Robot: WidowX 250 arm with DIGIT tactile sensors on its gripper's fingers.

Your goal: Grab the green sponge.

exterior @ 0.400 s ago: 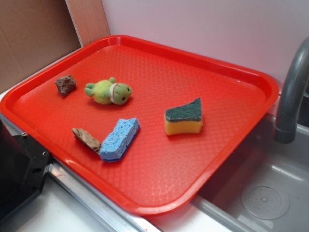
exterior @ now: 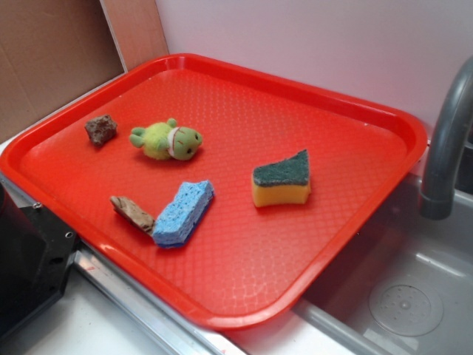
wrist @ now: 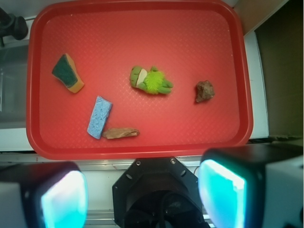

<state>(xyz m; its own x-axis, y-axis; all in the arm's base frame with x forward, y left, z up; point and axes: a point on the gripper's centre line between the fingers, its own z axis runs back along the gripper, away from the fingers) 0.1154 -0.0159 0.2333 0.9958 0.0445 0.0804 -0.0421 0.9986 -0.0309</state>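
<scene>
The pincer [wrist: 142,190] shows only in the wrist view, as 2 pale, glowing pads at the bottom edge set wide apart with nothing between them: it stands open and empty, high above the scene and off the near edge of the tray. Between the pads sits the robot's dark base.

Beyond that lies the red plastic tray [wrist: 142,19], rectangular with a raised rim and a textured floor. Nearest the pincer on it are a flat brown stone-like chip [wrist: 120,133] and, touching its end, a blue rectangular foam sponge [wrist: 99,117]. Further in lies a light green plush frog toy [wrist: 151,80], and well apart to the right in that view a small dark brown rocky lump [wrist: 204,90].

The green sponge [wrist: 68,72], a small wavy-edged yellow foam block with a dark green scouring layer on top, rests toward the tray's left side in the wrist view, near the sink and grey tap [exterior: 447,140] in the exterior view, clear of the other 4 items.

The step in hand looks like the very start: the approach has not begun. The next move calls for travelling out over the tray and sideways to the green sponge [exterior: 281,180], lining the pads across its narrower width, then descending around it while keeping clear of the blue sponge.
</scene>
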